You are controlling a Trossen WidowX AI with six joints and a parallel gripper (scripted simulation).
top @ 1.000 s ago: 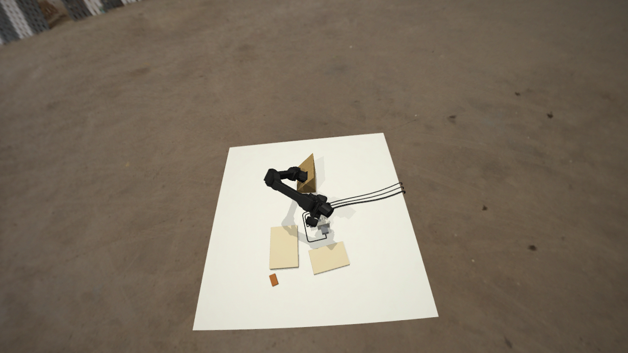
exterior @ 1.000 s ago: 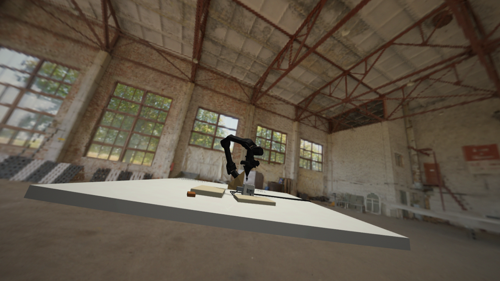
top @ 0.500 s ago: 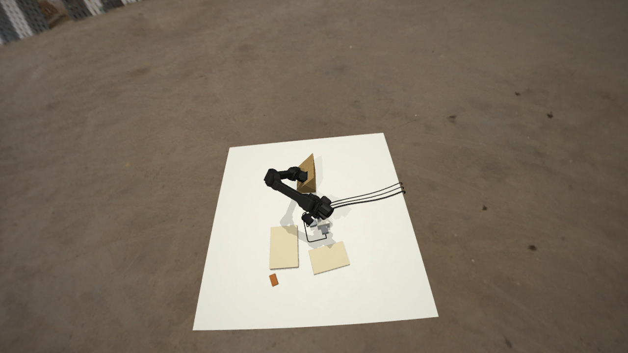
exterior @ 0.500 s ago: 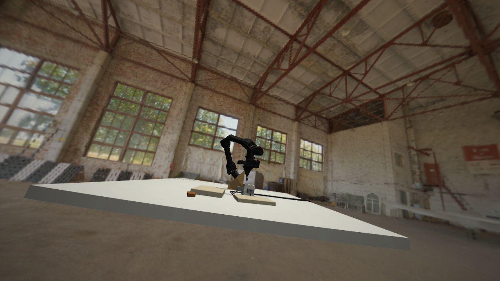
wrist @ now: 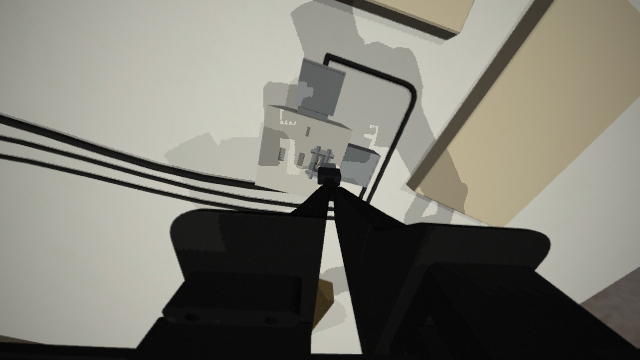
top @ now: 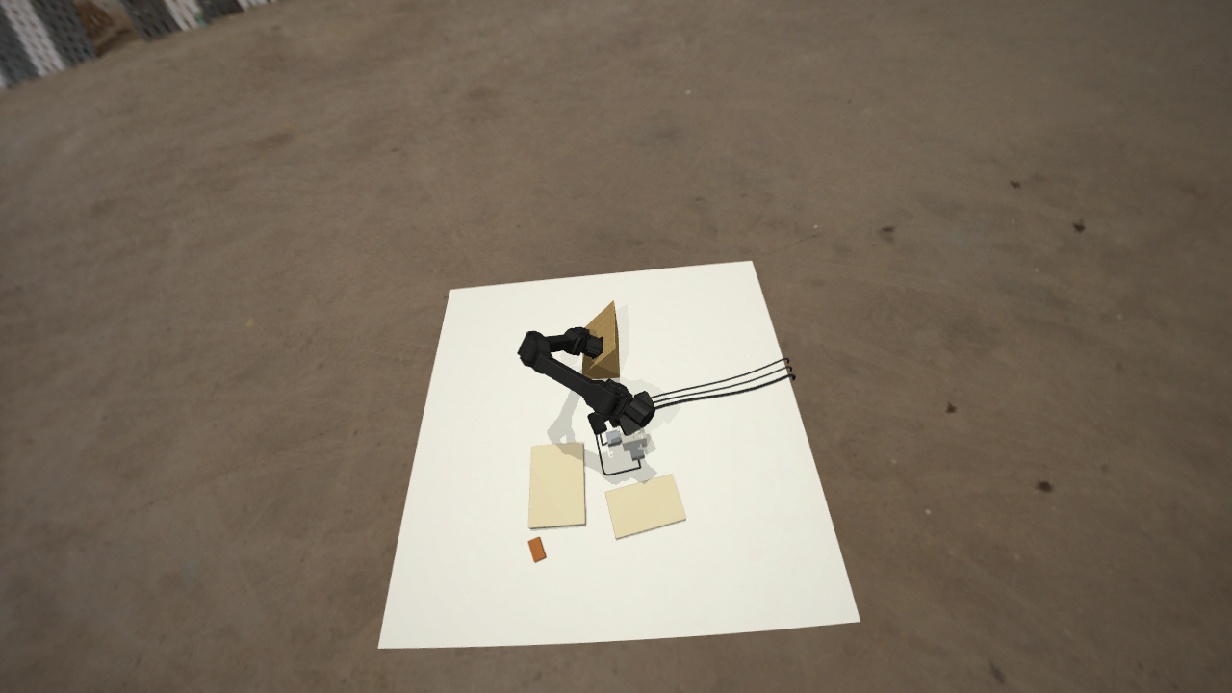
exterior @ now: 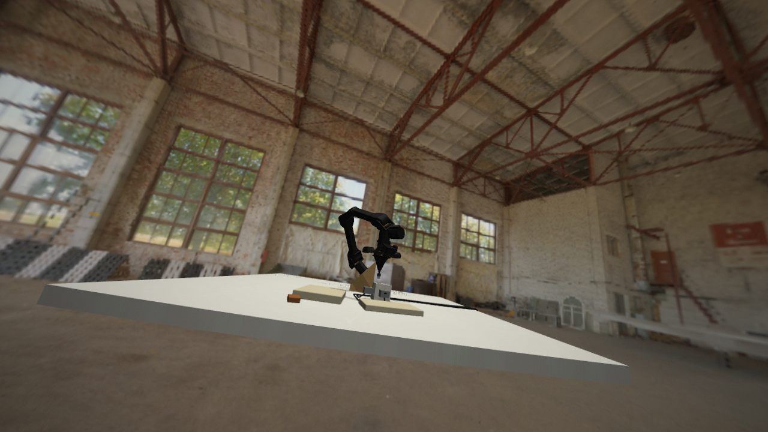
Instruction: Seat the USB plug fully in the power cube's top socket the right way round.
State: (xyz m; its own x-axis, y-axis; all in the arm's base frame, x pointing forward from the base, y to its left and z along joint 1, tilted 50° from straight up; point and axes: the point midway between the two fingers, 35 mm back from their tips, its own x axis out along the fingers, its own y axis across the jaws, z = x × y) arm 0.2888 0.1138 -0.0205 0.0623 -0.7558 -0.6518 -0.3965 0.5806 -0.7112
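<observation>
The power cube (wrist: 325,139) (exterior: 377,290) is pale grey, with slots in its top. A small grey frame-like fitting (wrist: 314,159) stands on the top near one edge; its socket is partly hidden by the plug. My gripper (wrist: 330,192) (exterior: 378,270) points down, shut on the small black USB plug (wrist: 329,176) (exterior: 378,276). The plug is out of the socket and hangs above the cube, with a gap below it in the exterior view. The wrist view does not show which way round its contacts face. In the top view the arm hides the fingertips.
Grey plugs (wrist: 322,90) (wrist: 362,164) stick out from two cube sides, with a black cable loop (wrist: 414,95). Black cables (top: 731,379) (wrist: 125,160) run off sideways. Two cream boards (top: 557,485) (top: 646,506), an orange block (top: 536,549) and a brown wedge (top: 609,331) are nearby.
</observation>
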